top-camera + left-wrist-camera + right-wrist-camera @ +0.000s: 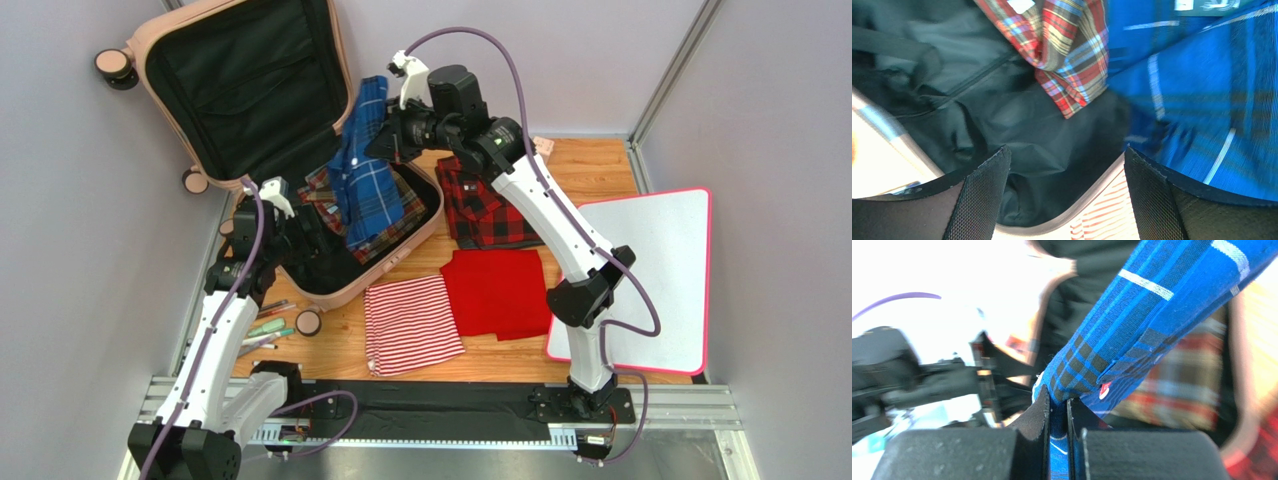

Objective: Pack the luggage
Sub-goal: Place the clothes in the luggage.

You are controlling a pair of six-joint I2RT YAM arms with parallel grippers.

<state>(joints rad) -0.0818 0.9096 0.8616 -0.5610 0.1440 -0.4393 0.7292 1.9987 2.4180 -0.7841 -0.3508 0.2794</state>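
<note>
Starting at the left, you have the luggage (240,90) lying open with one plaid garment (398,228) inside, and your left gripper (1067,160) hovering spread over the lining. Your right gripper (1057,405) pinches the blue checked shirt (365,180) above it, not yet laid in. The striped cloth (412,322), red cloth (497,292) and red-black shirt (490,212) wait on the table (590,175).

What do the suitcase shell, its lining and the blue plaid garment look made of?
The luggage shell: likely hard plastic, matte pale pink; it keeps a rigid rounded form. Its lining: black woven synthetic, probably; faint sheen and creases. The blue plaid garment: soft woven cloth, perhaps cotton; it hangs limp in folds.
</note>
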